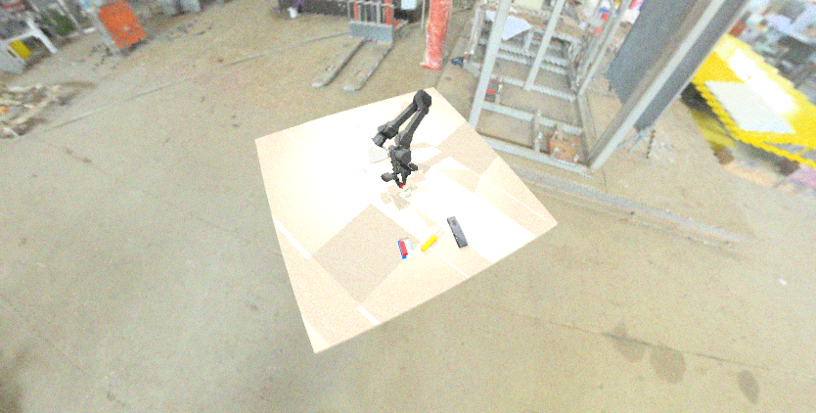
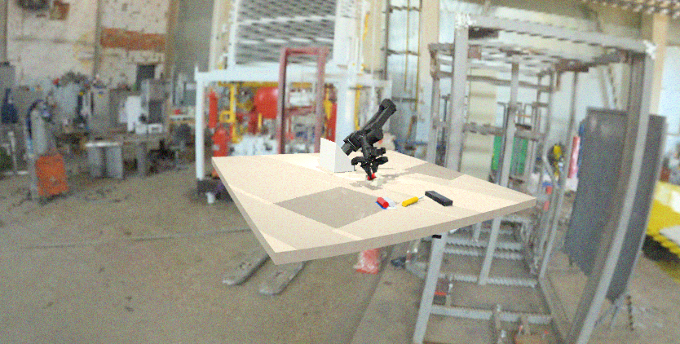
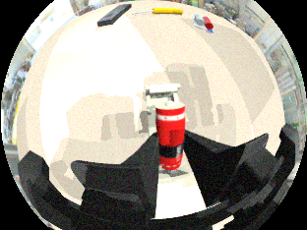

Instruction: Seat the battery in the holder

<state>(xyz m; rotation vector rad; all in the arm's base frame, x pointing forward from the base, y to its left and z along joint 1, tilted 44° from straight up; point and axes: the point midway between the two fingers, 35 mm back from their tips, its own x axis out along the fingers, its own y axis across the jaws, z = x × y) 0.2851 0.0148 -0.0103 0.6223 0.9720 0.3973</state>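
The red battery (image 1: 402, 186) (image 2: 371, 177) (image 3: 170, 115), with a white band and a black band, is between the fingers of my gripper (image 1: 401, 183) (image 2: 370, 174) (image 3: 169, 135), which is shut on it. The small pale holder (image 1: 405, 194) (image 3: 163, 88) is on the table beneath the battery. In the wrist view its raised far end shows just beyond the battery's far, terminal end, and part of its near end shows below the battery. The battery hides most of the holder's inside. I cannot tell whether the battery touches the holder's floor, spring or lip.
Farther out on the table are a dark oblong block (image 1: 457, 231) (image 2: 438, 197) (image 3: 114, 15), a yellow-handled tool (image 1: 429, 243) (image 2: 409, 201) (image 3: 167, 11) and a small red, white and blue item (image 1: 403, 248) (image 2: 382, 202) (image 3: 208, 23). A white wedge-shaped block (image 2: 333, 158) stands beside the arm.
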